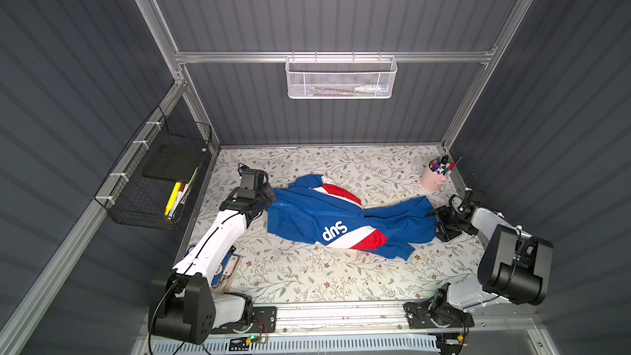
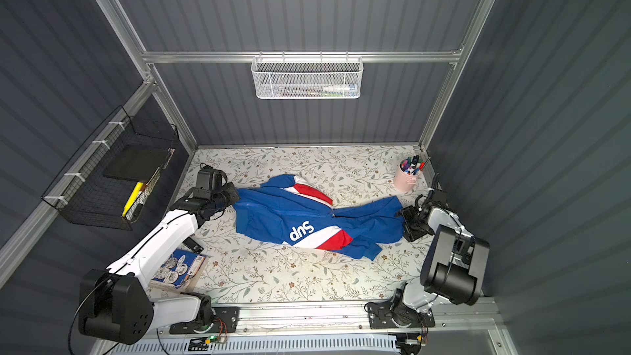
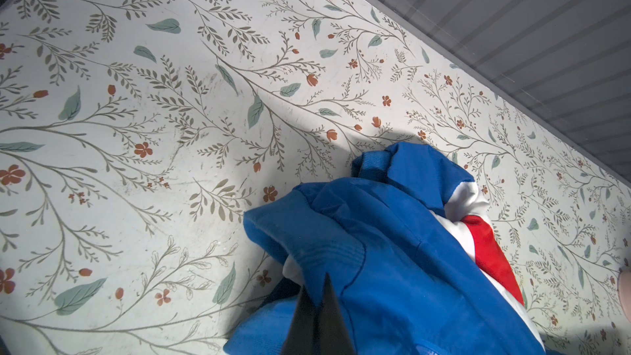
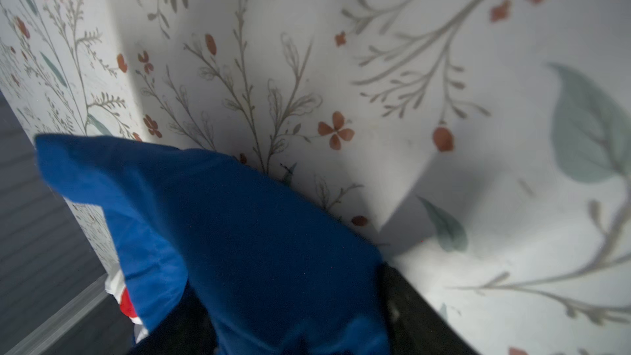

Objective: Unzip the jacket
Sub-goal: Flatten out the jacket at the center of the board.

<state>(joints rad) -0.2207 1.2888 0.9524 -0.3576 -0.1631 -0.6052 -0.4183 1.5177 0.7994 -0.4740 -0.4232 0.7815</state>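
I read the left gripper [image 3: 321, 290] clamped on the jacket [image 1: 307, 215] hem. Right gripper [image 1: 440, 221] touches the jacket's hood; whether it grips, I cannot tell.

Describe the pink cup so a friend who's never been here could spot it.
Find the flowered tabletop, then its far corner on the robot's right side. Past the blue jacket stands a pink cup. It alone stands upright there, stuffed with coloured markers.
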